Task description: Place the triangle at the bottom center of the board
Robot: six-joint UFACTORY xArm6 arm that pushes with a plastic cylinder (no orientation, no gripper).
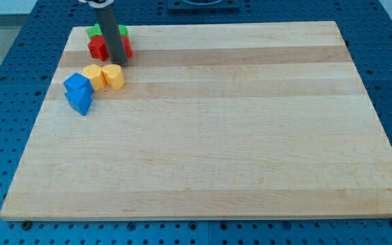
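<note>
All the blocks sit in a cluster at the board's top left. My tip (118, 62) rests between two red blocks (98, 48), just above two yellow blocks (113, 77) that stand side by side. A green block (97, 30) lies behind the rod, partly hidden. Two blue blocks lie at the left of the yellow ones: an upper one (77, 83) and a lower one (80, 101) that looks wedge-like and may be the triangle. The shapes are too small to tell for sure. The tip is apart from the blue blocks, up and to their right.
The wooden board (216, 136) lies on a blue perforated table (5, 102). The second red block (126, 47) and a bit of green (123, 30) show at the rod's right.
</note>
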